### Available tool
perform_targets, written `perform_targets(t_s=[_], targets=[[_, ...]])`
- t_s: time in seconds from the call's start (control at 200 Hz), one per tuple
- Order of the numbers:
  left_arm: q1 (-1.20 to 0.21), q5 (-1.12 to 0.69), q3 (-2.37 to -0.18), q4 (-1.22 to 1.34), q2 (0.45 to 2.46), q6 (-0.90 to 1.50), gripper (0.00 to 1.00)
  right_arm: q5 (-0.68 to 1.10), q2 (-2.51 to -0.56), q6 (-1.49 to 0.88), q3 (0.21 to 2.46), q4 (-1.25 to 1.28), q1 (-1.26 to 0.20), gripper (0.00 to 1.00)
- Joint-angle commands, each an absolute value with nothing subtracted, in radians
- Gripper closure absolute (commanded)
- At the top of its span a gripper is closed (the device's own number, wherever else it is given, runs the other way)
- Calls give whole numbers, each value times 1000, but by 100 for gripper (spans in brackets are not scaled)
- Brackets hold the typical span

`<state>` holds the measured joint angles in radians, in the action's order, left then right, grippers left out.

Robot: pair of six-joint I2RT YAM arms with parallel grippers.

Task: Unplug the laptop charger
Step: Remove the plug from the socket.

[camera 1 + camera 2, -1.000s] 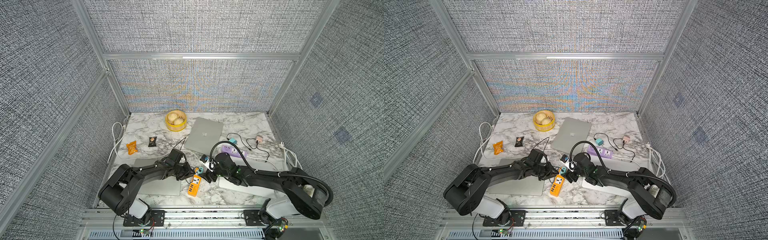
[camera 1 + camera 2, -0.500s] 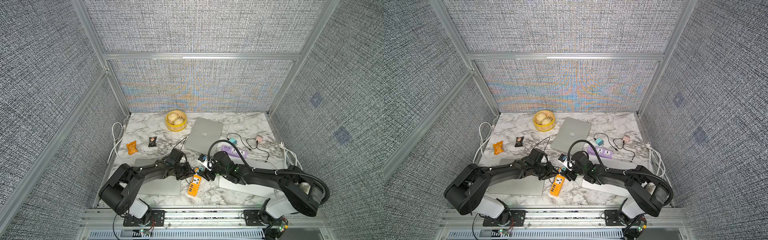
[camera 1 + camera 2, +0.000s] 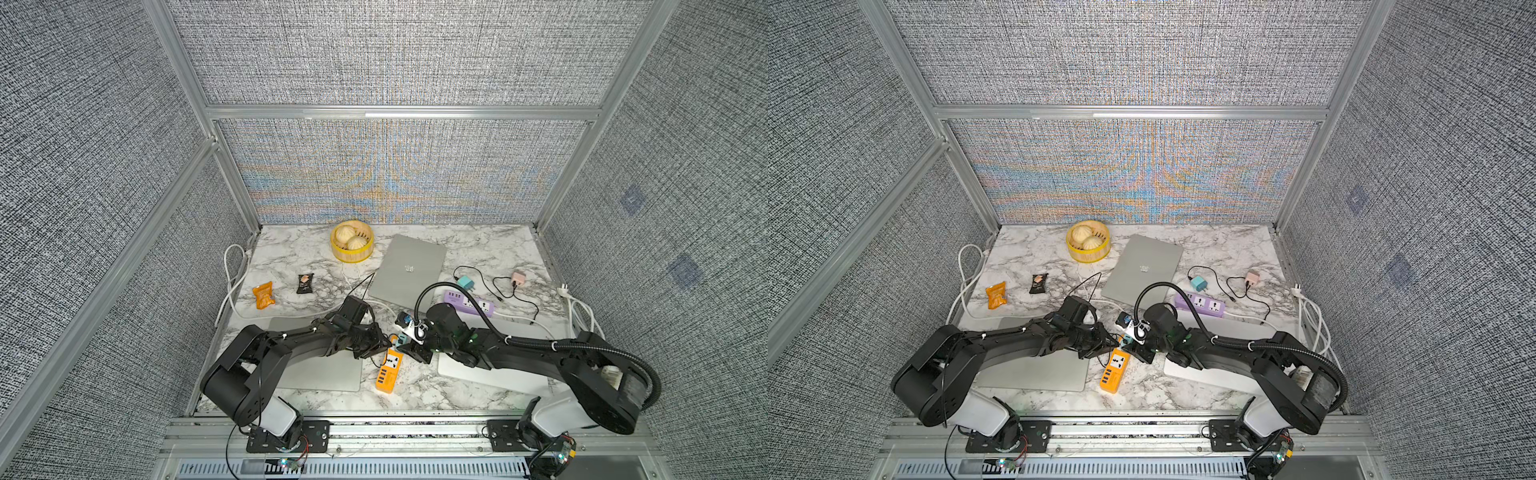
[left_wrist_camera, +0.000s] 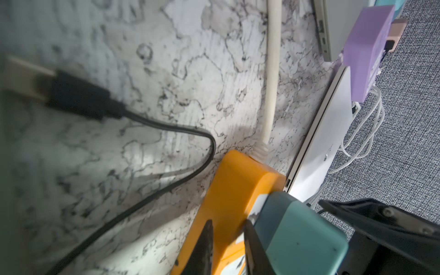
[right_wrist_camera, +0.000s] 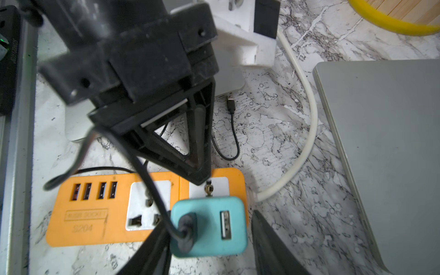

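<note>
- Teal charger [image 5: 209,226] sits on the power strip's [image 5: 95,214] end socket, 6 o'clock of the laptop [image 3: 409,270]
- Right gripper [image 5: 207,238] fingers spread, flanking the charger
- Left gripper [image 4: 227,226] fingers nearly together, tips on the power strip

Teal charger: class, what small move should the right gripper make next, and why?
Probably close the right gripper fully: its fingers flank the teal charger, one not yet touching; the charger sits plugged in the orange strip, which the left gripper seems to pin down.

Bun steamer [image 3: 352,255], orange snack [image 3: 263,295], purple strip [image 3: 468,302].
</note>
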<state>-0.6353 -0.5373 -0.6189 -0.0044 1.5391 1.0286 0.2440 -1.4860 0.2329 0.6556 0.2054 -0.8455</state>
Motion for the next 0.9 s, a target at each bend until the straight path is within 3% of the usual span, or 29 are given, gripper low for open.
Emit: perform_targets(t_s=[0.0,0.395,0.515,0.65,0.891], targets=[[-637,-488,-618,-80,1549,1022,78,239,-1483,244,662,192,-851,49],[-638,-483,-616,-84,1552,1023,78,240,-1499,259,677,190,-858,44],[-638,-483,-616,-83,1553,1022,78,247,-1499,266,675,179,-859,50],[-638,-478,-615,-84,1551,1025,78,234,-1490,286,679,161,-864,72],[-639,-475,-618,-86,1567,1022,78,269,-1481,246,677,189,-861,82]])
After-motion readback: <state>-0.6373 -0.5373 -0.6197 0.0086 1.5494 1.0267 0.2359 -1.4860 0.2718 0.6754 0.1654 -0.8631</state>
